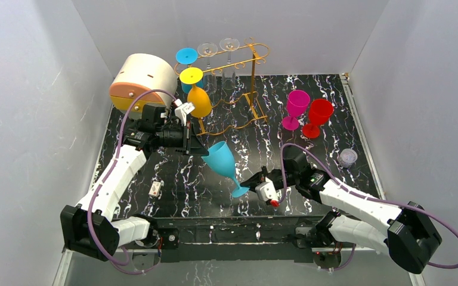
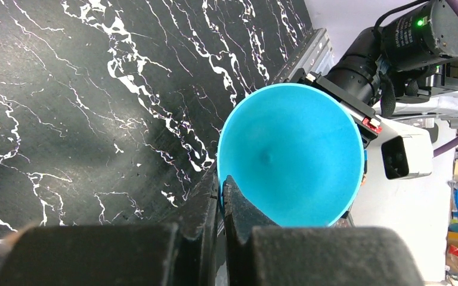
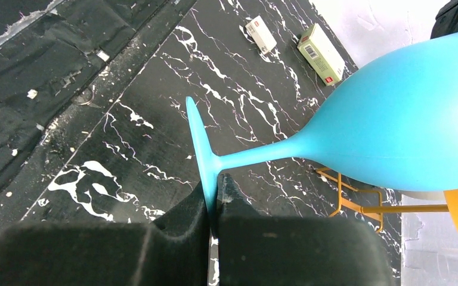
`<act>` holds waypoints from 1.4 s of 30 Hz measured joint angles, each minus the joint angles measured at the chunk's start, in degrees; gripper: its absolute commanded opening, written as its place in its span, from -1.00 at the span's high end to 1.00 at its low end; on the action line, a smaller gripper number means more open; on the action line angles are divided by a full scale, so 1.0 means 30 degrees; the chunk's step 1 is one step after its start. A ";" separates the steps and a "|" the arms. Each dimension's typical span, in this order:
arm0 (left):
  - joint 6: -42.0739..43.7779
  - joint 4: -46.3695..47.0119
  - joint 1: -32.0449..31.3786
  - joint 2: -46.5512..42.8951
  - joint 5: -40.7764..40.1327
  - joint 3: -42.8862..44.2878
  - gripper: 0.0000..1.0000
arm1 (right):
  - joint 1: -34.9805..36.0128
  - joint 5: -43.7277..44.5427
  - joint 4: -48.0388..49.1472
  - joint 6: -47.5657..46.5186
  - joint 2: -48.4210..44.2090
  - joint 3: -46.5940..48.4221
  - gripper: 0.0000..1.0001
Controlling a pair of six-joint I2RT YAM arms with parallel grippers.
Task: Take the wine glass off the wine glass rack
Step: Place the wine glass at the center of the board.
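Cyan wine glass hangs tilted at centre frame, clear of the wine glass rack at upper centre. Our left gripper pinches shut on the bowl rim; our right gripper clamps the foot. We judge one side should let go before either arm pulls, sparing the stem.

Left arm: extended forward, wrist turned toward the centre.
Left gripper: jaws closed on the wine glass rim.
Right arm: reached inward, held low.
Right gripper: jaws clamped on the glass foot.
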 measured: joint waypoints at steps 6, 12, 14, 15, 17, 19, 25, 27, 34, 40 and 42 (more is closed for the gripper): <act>0.0022 -0.0073 0.0022 -0.0182 -0.0204 0.0000 1.00 | 0.0044 0.0277 0.0000 -0.0364 0.0000 0.0000 0.78; 0.0350 -0.0197 0.0015 -0.0860 -0.0350 0.0000 1.00 | 0.0117 0.0823 0.0175 -0.0379 0.0000 0.0007 0.60; 0.0379 -0.0240 0.0007 -0.1370 -0.0481 0.0000 1.00 | 0.0124 0.0794 0.0372 -0.0291 0.0000 0.0029 0.49; 0.0379 -0.0291 0.0000 -0.1537 -0.0568 0.0000 1.00 | 0.0124 0.0743 0.0372 -0.0262 0.0000 0.0080 0.39; 0.0372 -0.0437 -0.0029 -0.1836 -0.0772 0.0036 1.00 | 0.0124 0.0546 0.0138 -0.0058 0.0073 0.0313 0.31; 0.0393 -0.0503 -0.0080 -0.1945 -0.0852 0.0073 1.00 | 0.0117 0.0437 -0.0109 0.0211 0.0102 0.0452 0.28; 0.0357 -0.0896 -0.0233 -0.2120 -0.1880 0.0080 1.00 | 0.0117 0.0189 -0.0393 0.1231 -0.0415 0.0459 0.21; 0.0335 -0.1005 -0.0233 -0.2178 -0.2135 0.0109 1.00 | 0.0117 0.0146 -0.0379 0.1639 -0.0831 0.0459 0.19; 0.0321 -0.1122 -0.0233 -0.2834 -0.3009 0.0546 1.00 | 0.0117 0.0073 -0.0437 0.2266 -0.1297 0.0452 -0.08; 0.0678 -0.1421 -0.0233 -0.3599 -0.4590 0.0568 1.00 | 0.0109 0.0503 0.0736 0.4495 -0.2025 0.0073 -0.31; 0.1078 -0.2084 -0.0240 -0.3796 -0.6462 0.0568 1.00 | 0.0117 0.2171 0.3738 0.9595 -0.2973 -0.0437 -0.97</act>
